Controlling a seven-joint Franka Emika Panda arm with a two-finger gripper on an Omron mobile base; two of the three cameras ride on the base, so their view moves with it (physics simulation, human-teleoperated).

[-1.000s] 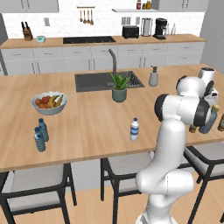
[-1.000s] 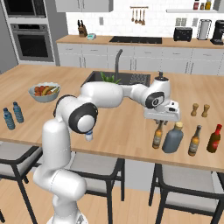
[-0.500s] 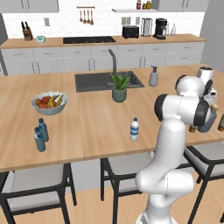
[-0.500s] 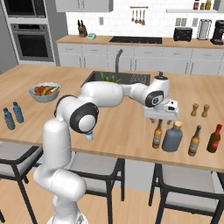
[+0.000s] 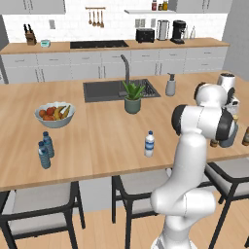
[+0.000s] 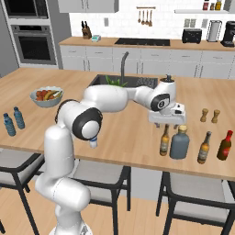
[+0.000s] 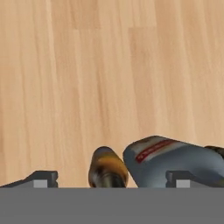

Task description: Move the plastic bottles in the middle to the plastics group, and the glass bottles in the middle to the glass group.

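Hovering over worktop (image 6: 128, 137), hand (image 6: 167, 120) hung just above amber bottle (image 6: 165, 140) and grey-blue bottle (image 6: 179, 143), fingers spread wide, pinching nothing. Both bottles stood side by side near front edge, beside a brown and a red bottle. Blue-capped bottle (image 5: 149, 144) mid-worktop; blue bottles (image 5: 45, 150) far left.
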